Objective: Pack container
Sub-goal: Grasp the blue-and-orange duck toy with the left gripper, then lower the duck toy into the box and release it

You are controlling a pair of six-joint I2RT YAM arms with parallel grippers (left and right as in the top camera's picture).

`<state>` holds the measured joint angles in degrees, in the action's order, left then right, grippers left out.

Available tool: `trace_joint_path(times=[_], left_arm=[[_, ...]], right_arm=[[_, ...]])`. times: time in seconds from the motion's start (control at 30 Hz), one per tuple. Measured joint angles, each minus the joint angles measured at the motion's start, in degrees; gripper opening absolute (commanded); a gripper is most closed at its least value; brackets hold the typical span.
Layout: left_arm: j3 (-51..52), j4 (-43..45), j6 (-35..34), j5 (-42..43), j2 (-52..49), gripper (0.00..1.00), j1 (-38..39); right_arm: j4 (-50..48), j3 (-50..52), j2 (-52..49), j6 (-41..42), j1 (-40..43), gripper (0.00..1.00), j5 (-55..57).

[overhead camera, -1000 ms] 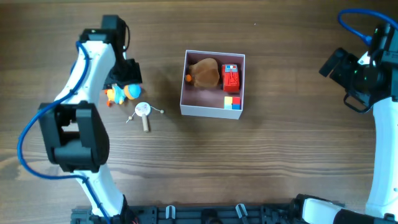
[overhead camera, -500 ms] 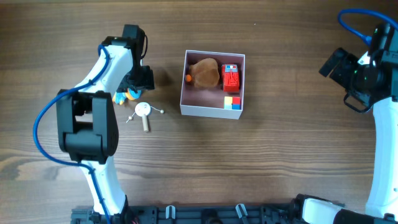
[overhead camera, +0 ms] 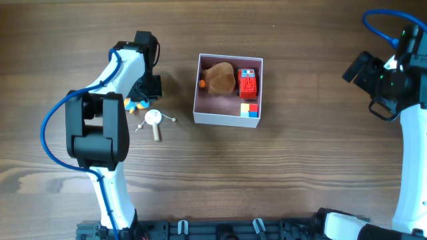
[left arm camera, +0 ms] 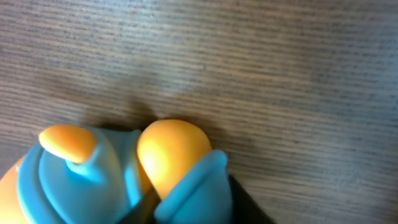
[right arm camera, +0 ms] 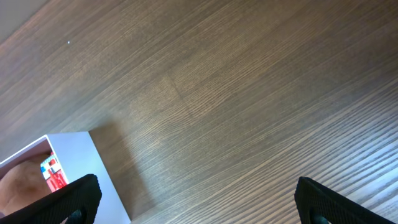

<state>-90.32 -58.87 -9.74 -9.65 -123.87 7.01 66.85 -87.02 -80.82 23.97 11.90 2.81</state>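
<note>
Overhead: left gripper sits over blue-orange toy, left of container; can't tell its jaw state. Right gripper jaws wide apart, empty.

**Left grasp hidden, toy blurred and cropped**

From overhead the left gripper sits under its own arm, so how its jaws stand cannot be told. The blue-and-orange toy beneath it shows only a sliver. In the left wrist view that toy is blurred and cut off at the left and bottom edges, and a dark shape under it cannot be made out. The right gripper shows just two fingertips at the bottom corners. Left of them the container is cropped. An orange speck inside it is too small to name.
</note>
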Motion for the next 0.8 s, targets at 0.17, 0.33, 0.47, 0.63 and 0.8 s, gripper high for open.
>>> trace_joint_path(times=[0.17, 0.33, 0.47, 0.63, 0.8], left_arm=[[-0.48, -3.21, 0.26, -0.87, 0.00, 0.06, 0.02], [-3.41, -10.19, -1.14, -1.40, 0.94, 0.04, 0.37], [-7.32, -13.79, -1.79, -1.44, 4.24, 0.04, 2.89], [-10.97, -13.00, -2.16, -1.42, 13.25, 0.04, 11.56], [-12.22, -10.01, -4.48, -1.20, 19.96, 0.04, 22.32]], right_arm=[[0.00, 0.00, 0.00, 0.00, 0.00, 1.00, 0.00], [0.00, 0.00, 0.00, 0.00, 0.00, 1.00, 0.00], [0.00, 0.00, 0.00, 0.00, 0.00, 1.00, 0.00], [0.00, 0.00, 0.00, 0.00, 0.00, 1.00, 0.00], [0.00, 0.00, 0.00, 0.00, 0.00, 1.00, 0.00]])
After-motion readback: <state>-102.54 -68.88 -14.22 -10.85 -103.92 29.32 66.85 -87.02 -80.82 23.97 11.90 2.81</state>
